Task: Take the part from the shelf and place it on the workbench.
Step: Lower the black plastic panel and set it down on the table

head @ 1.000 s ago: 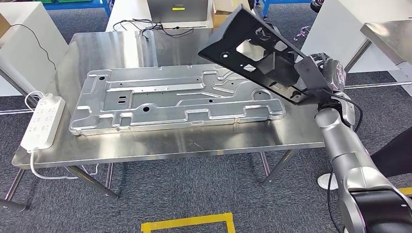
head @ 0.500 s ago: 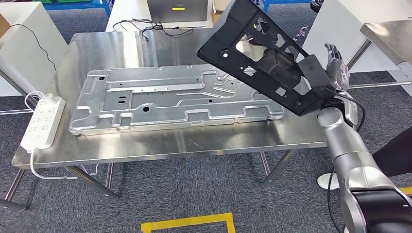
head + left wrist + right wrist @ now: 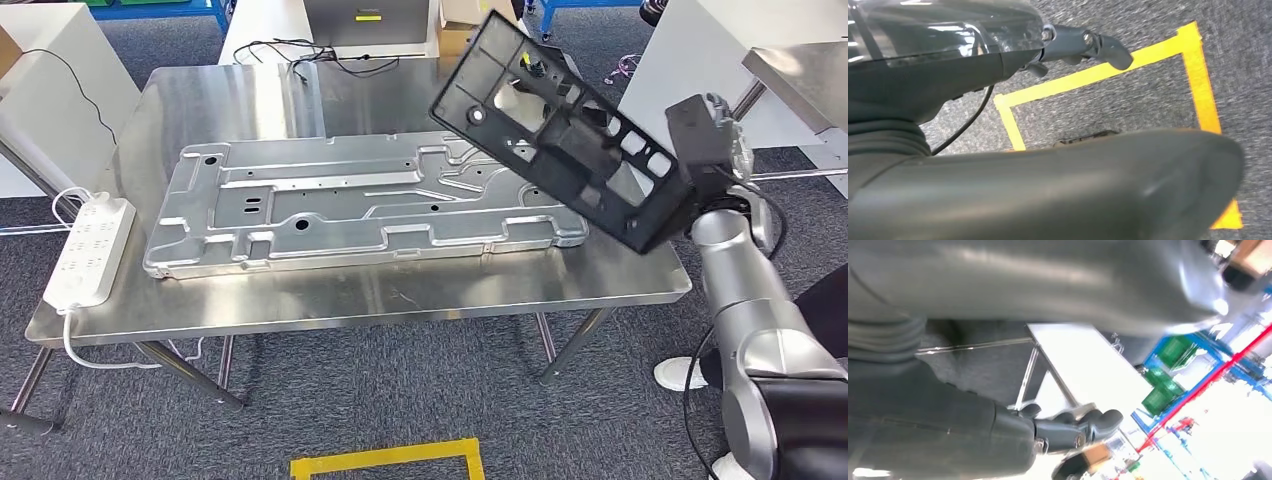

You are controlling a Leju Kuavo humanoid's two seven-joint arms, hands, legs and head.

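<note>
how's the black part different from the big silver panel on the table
The black part is dark and matte; the silver panel is bright, shiny metal. The black part is held in the air by the right robot hand and steeply tilted, while the silver panel lies flat on the steel table. The black part has large cut-out windows; the silver panel shows mostly small holes and pressed ribs. Both are flat, elongated parts.

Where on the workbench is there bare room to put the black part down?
The workbench is bare along its near edge, in front of the metal panel, and at the far left corner behind it. The right end under the black part, held by the right hand, is narrow. The middle is taken by the panel; the power strip fills the left edge.
</note>
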